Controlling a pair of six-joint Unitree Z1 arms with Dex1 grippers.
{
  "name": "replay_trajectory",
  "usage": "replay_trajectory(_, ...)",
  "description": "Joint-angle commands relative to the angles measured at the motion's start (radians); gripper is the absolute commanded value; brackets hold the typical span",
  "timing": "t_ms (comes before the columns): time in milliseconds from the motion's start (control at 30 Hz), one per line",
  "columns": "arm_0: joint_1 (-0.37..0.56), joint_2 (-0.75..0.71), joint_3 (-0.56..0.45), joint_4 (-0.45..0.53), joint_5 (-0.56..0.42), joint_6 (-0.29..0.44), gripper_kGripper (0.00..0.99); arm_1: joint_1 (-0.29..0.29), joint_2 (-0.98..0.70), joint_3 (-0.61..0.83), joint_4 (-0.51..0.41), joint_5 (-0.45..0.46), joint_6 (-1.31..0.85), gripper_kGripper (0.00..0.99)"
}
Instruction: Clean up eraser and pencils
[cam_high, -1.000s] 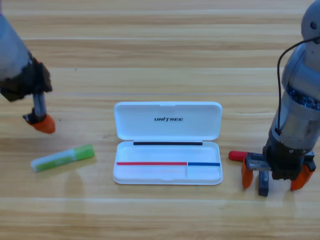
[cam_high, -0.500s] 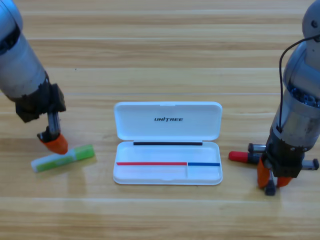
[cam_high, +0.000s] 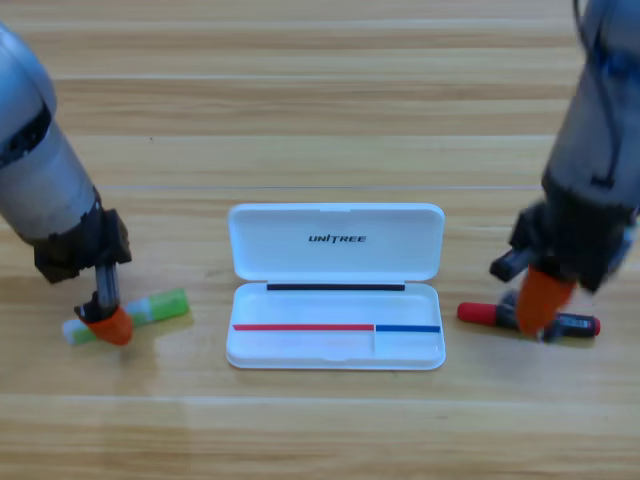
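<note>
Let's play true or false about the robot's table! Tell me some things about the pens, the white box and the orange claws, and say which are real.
1. The white case lies open. True.
2. The green pen is inside the case. False: it lies on the table left of the case.
3. The left gripper is down at the green pen. True.
4. The red-capped marker lies left of the case. False: it lies to its right.
5. The right gripper is above the marker's barrel. True.
6. The case's lid is blank. False: it reads UNITREE.
</note>
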Motion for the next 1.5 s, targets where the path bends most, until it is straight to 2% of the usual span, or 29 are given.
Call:
replay_trajectory(33,0.007,0.044,0.06,-0.057,-0.013,0.016,0.989,0.064,0.032,-0.1,0.054,0.019,-0.462,0.0)
replay_trajectory(333,0.007,0.059,0.103,-0.109,-0.013,0.024,0.986,0.072,0.242,-0.246,0.074,0.012,-0.713,0.0)
replay_trajectory(733,0.007,0.108,0.132,-0.175,-0.019,0.025,0.971,0.084,0.37,-0.356,0.074,-0.011,-0.739,0.0)
replay_trajectory(867,0.007,0.122,0.126,-0.177,-0.019,0.027,0.923,0.089,0.38,-0.361,0.074,-0.011,-0.742,0.0)
replay_trajectory(1167,0.008,0.139,0.111,-0.174,-0.023,0.03,0.724,0.097,0.396,-0.374,0.074,-0.014,-0.741,0.0)
replay_trajectory(1233,0.008,0.137,0.105,-0.169,-0.019,0.031,0.715,0.098,0.397,-0.377,0.074,-0.014,-0.741,0.0)
replay_trajectory(1267,0.008,0.137,0.101,-0.168,-0.017,0.031,0.667,0.098,0.399,-0.377,0.074,-0.016,-0.741,0.0)
replay_trajectory(1400,0.008,0.134,0.092,-0.158,-0.013,0.036,0.615,0.1,0.405,-0.379,0.074,-0.016,-0.739,0.0)
replay_trajectory(1500,0.008,0.136,0.086,-0.152,-0.011,0.048,0.522,0.1,0.406,-0.379,0.074,-0.018,-0.739,0.0)
